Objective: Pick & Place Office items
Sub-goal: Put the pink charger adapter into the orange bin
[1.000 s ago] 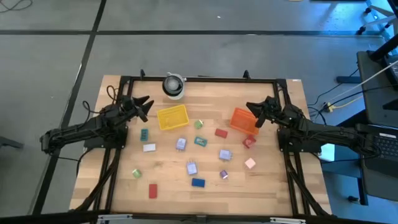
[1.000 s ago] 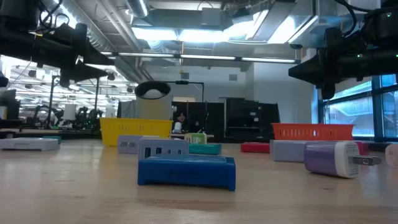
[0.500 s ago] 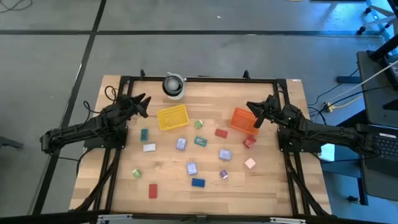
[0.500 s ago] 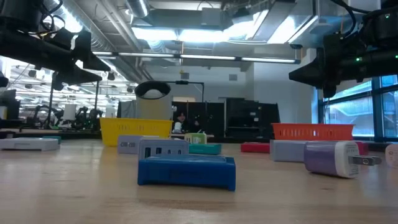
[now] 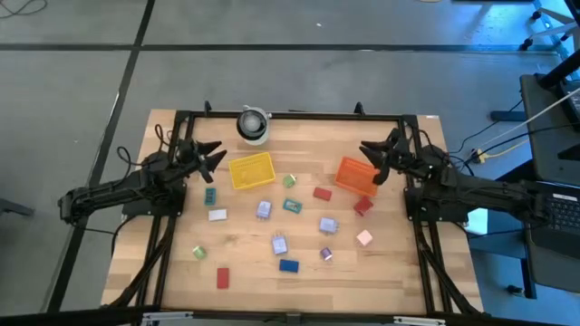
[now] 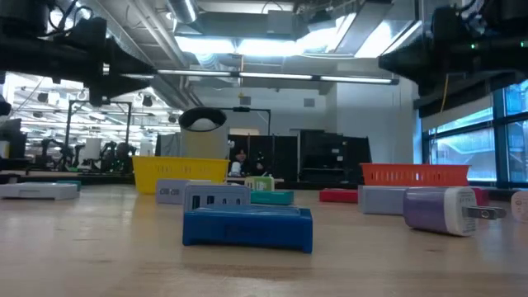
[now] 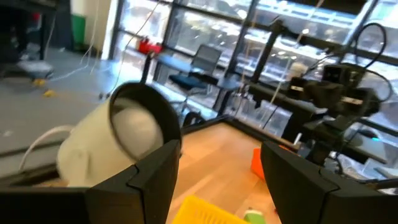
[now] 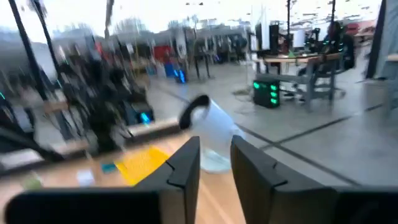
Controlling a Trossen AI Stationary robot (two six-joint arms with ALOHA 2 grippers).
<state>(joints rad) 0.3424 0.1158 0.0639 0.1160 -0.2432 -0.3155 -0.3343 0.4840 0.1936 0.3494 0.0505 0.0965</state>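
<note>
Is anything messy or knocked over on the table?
Messy, yes: the office items lie scattered flat across the wood, none visibly in the yellow basket or the orange basket. Nothing looks broken or spilled. A white camera sits at the table's far edge. The left gripper and right gripper hover open, holding nothing.

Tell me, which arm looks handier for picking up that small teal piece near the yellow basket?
Probably the left. Its left pincer hangs open close by the teal piece, while the right pincer sits across the table over the orange basket.
</note>
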